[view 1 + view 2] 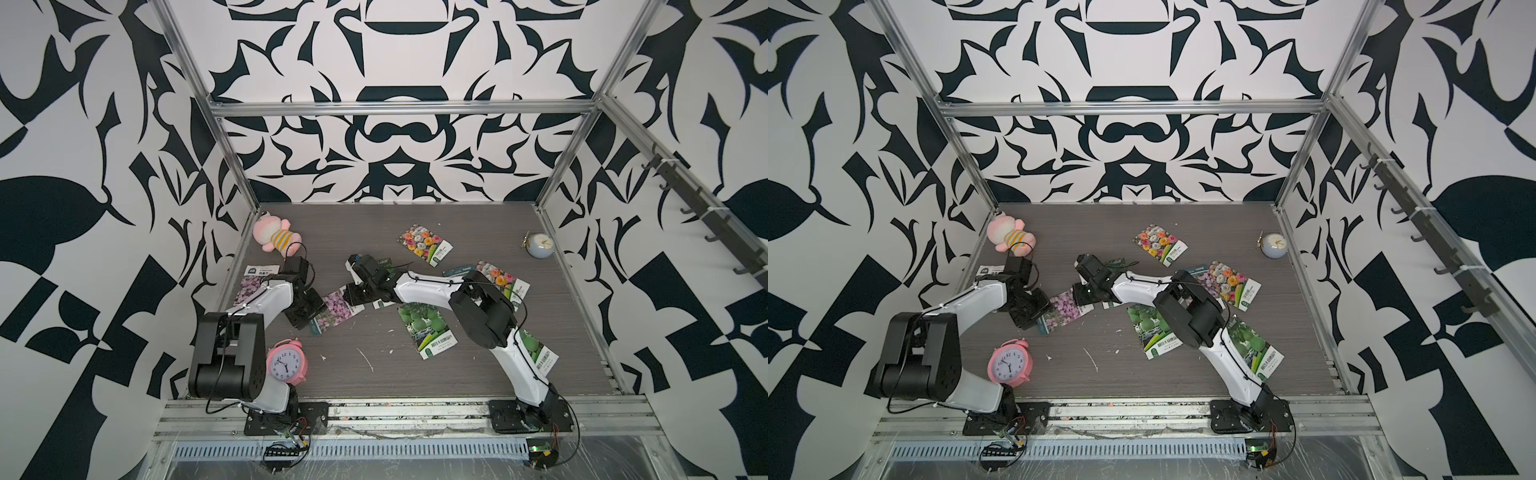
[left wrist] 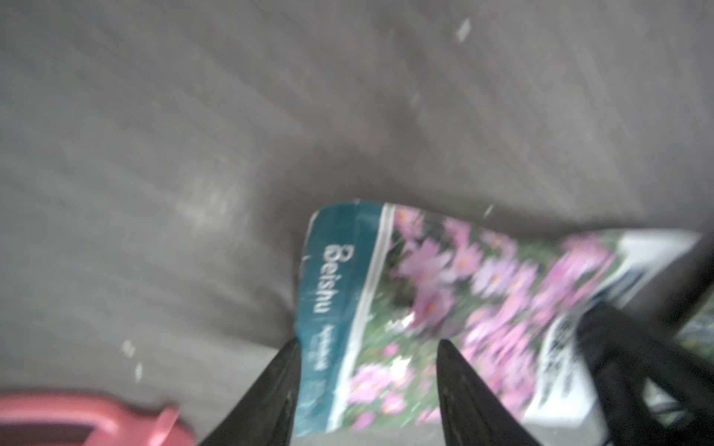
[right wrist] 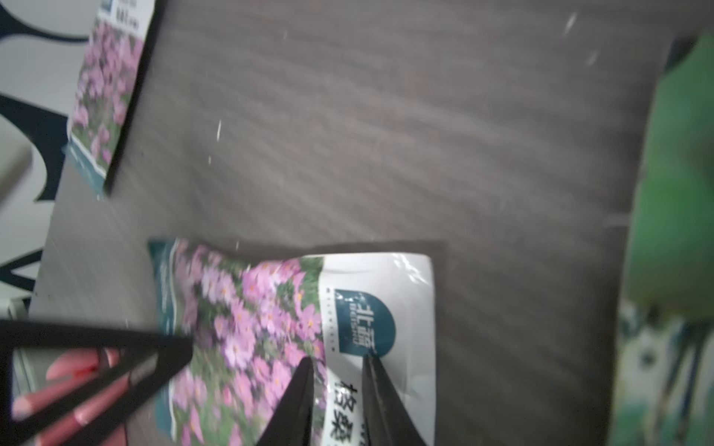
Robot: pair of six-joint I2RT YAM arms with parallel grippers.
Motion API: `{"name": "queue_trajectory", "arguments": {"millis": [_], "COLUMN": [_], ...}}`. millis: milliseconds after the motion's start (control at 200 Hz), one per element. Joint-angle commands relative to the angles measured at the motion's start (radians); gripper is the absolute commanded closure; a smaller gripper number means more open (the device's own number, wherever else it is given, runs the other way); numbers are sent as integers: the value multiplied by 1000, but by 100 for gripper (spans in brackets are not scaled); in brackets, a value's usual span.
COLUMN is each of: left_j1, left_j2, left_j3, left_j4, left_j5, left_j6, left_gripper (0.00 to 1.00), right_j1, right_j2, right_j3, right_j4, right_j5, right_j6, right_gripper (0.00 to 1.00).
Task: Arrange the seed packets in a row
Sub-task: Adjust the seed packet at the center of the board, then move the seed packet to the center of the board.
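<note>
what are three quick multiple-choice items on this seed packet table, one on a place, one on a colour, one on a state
1. Where is the plush toy?
A) far left corner of the table
B) near right corner
C) table centre

2. What colour is the alarm clock at the table's near edge?
A) green
B) pink
C) black

3. How is the farthest orange-bloom packet?
A) standing upright
B) lifted by an arm
C) lying flat, untouched

Answers:
1 A, both top views show it in that corner.
2 B, its case is pink around a white dial.
3 C, it rests flat on the surface with nothing touching it.
</note>
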Motion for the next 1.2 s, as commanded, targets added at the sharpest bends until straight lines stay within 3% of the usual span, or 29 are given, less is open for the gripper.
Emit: {"name": "queue_trajectory", "arguments": {"millis": [0, 120, 290, 435, 600, 760, 905, 1195], "left_j1": [-1, -30, -126, -223, -232, -228, -214, -119], "left_j2": [-52, -67, -6, 134, 297, 379, 416, 425], "left_j3": [39, 152, 271, 361, 439, 492, 484, 458], "left_j4": [-79, -187, -287, -303, -283, -297, -291, -288], "left_j5": [10, -54, -149, -214, -216, -242, -235, -266], "left_j6": [20, 124, 309, 471, 590, 577, 487, 419], "left_gripper": [38, 30, 23, 21, 23, 27, 31, 37], "right_j1": [-20, -53, -157, -222, -236, -242, -242, -242], "right_j2": [3, -106, -335, -497, -620, -675, -702, -728], "right_j3": [86, 73, -217, -419, -552, -612, -656, -657], "right_j4": [-76, -83, 38, 76, 83, 72, 75, 73], "right_j5": [-42, -74, -58, -9, 65, 77, 84, 106], "right_j6": [-55, -46, 104, 129, 107, 118, 149, 158], "right_gripper": [66, 53, 41, 31, 24, 23, 23, 24]}}
